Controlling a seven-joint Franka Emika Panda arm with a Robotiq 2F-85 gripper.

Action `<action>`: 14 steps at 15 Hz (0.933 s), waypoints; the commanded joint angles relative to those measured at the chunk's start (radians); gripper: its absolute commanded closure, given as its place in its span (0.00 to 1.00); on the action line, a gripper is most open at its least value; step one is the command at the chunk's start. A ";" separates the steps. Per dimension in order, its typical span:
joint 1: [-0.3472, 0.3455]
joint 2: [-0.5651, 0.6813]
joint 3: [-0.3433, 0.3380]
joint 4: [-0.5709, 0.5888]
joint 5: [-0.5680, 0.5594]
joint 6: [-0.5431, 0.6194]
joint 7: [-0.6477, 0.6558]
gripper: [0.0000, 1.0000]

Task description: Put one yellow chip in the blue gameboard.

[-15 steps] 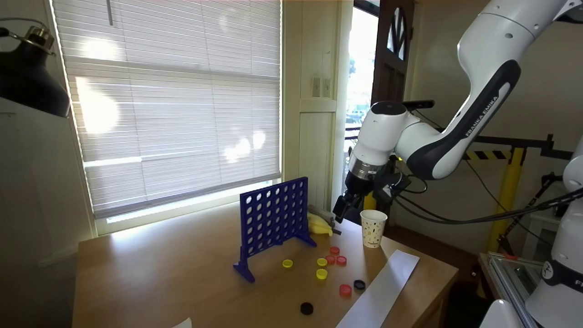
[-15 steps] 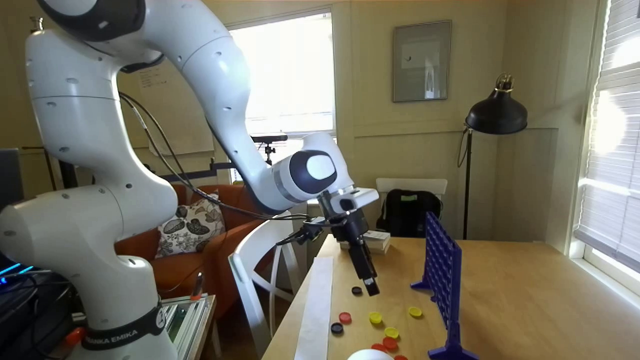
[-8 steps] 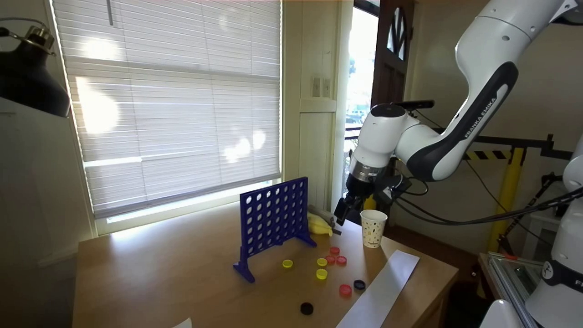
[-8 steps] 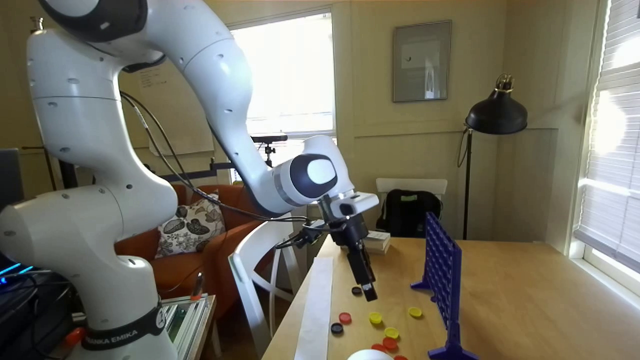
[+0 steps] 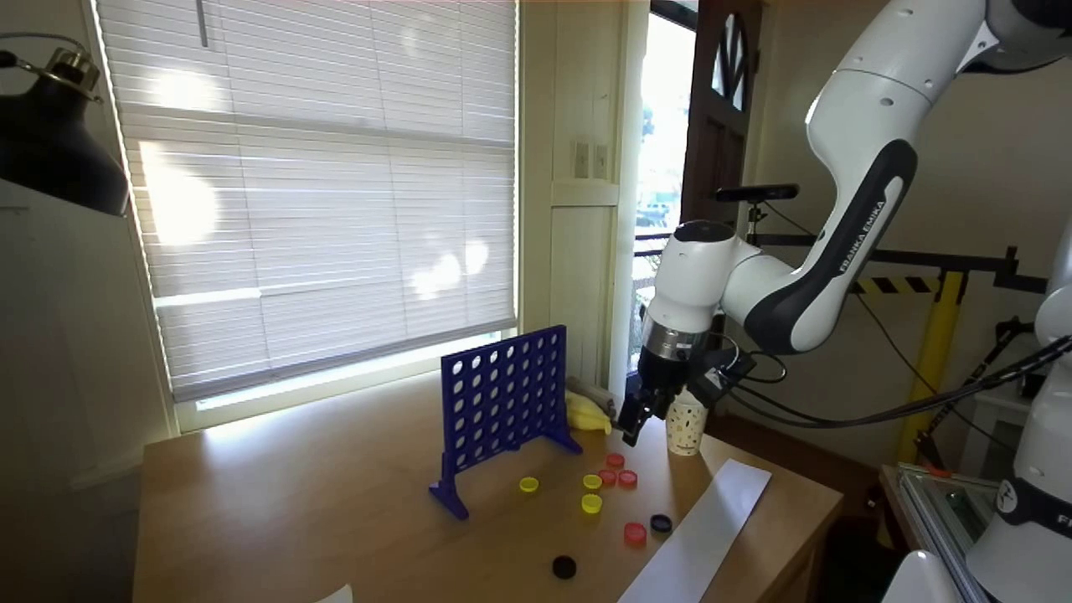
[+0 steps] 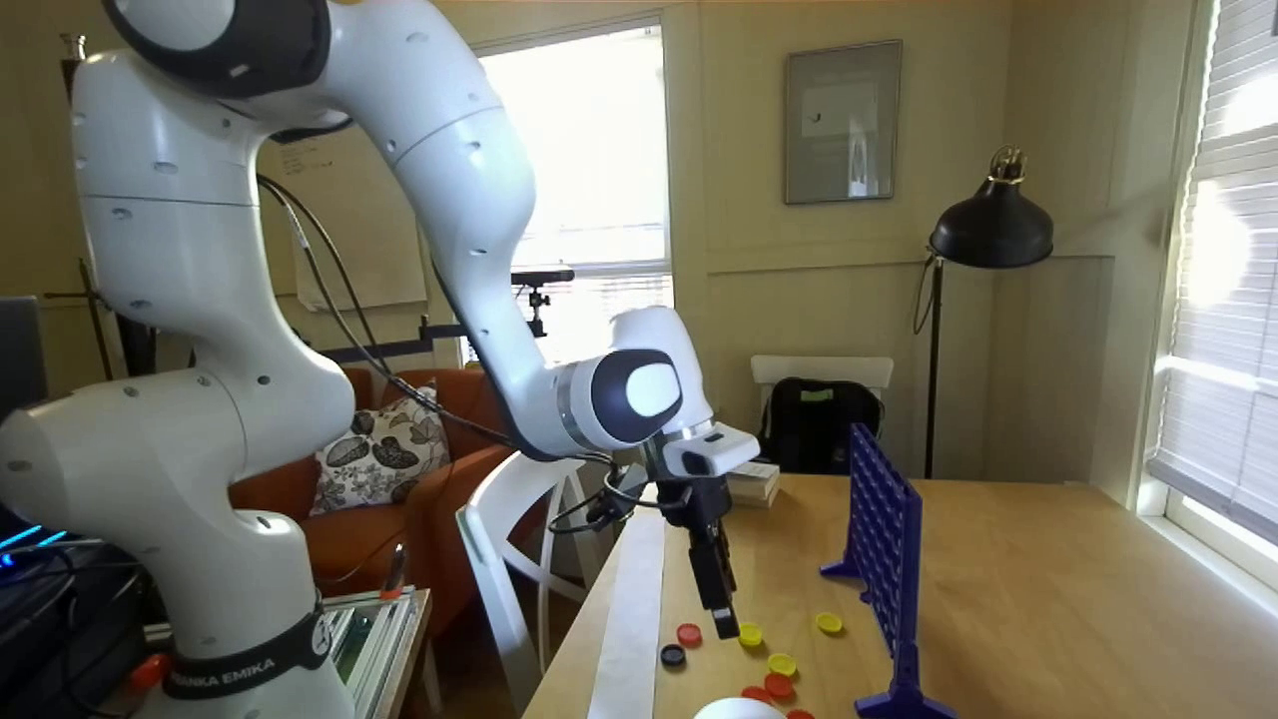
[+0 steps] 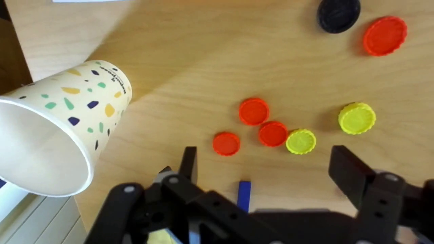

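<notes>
The blue gameboard stands upright on the table in both exterior views (image 5: 502,398) (image 6: 886,549); a blue foot shows in the wrist view (image 7: 243,195). Yellow chips lie flat: one close to the board (image 5: 528,484), one touching a red chip (image 5: 592,481) (image 7: 301,141), and one apart that looks thicker (image 5: 591,503) (image 7: 357,118). My gripper (image 5: 630,435) (image 6: 726,627) (image 7: 265,150) is open and empty, tilted above the table near the red and yellow chips. In the wrist view, the yellow chip touching the red one lies beyond the gap between the fingertips.
A patterned paper cup (image 5: 685,427) (image 7: 81,98) stands close beside the gripper. Several red chips (image 5: 635,533) (image 7: 253,111) and black chips (image 5: 564,567) lie around. A white paper strip (image 5: 703,528) runs along the table edge. A yellow object (image 5: 588,413) lies behind the gameboard.
My gripper has moved down closer to the table and the chips. In one exterior view it now covers a black chip, and in the other part of the cup. The chips and gameboard have not moved.
</notes>
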 commanded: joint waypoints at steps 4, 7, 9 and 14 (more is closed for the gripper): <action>0.010 0.141 -0.081 0.067 -0.106 0.127 0.046 0.00; 0.029 0.195 -0.114 0.107 -0.135 0.149 0.045 0.00; 0.047 0.239 -0.131 0.145 -0.157 0.134 0.024 0.00; 0.086 0.342 -0.161 0.231 -0.225 0.148 -0.033 0.00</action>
